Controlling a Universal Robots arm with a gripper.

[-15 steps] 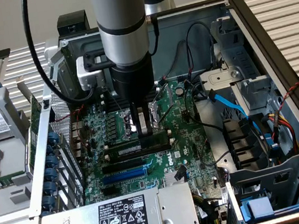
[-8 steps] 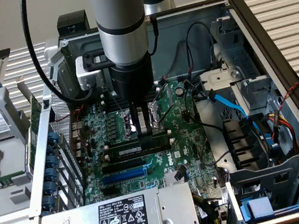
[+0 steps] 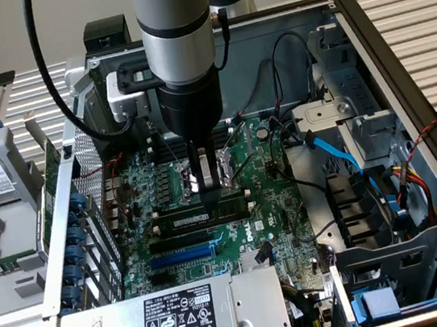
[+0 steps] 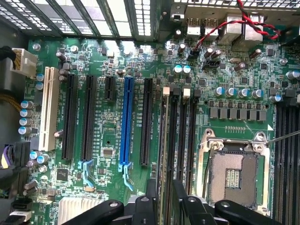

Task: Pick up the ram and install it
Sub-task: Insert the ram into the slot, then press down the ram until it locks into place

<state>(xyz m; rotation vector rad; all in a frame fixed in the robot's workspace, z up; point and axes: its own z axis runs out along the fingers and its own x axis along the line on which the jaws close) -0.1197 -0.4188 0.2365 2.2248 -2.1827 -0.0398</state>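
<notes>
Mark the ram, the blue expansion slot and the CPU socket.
ram [image 3: 187,216]: exterior view, on the stick's label side.
blue expansion slot [image 4: 126,122]: wrist view, mid-length.
CPU socket [image 4: 233,176]: wrist view, centre contact area.

"Where did the ram [image 3: 209,212] sit?"
"Upright on its long edge, at the near side of the black memory slots [image 3: 179,240], running left to right in the exterior view."
"Its look?"
"Long, narrow, dark green, whitish label strip."

Exterior view high over open case [image 3: 280,25]; wrist view close above shared motherboard [image 3: 278,212]
</notes>
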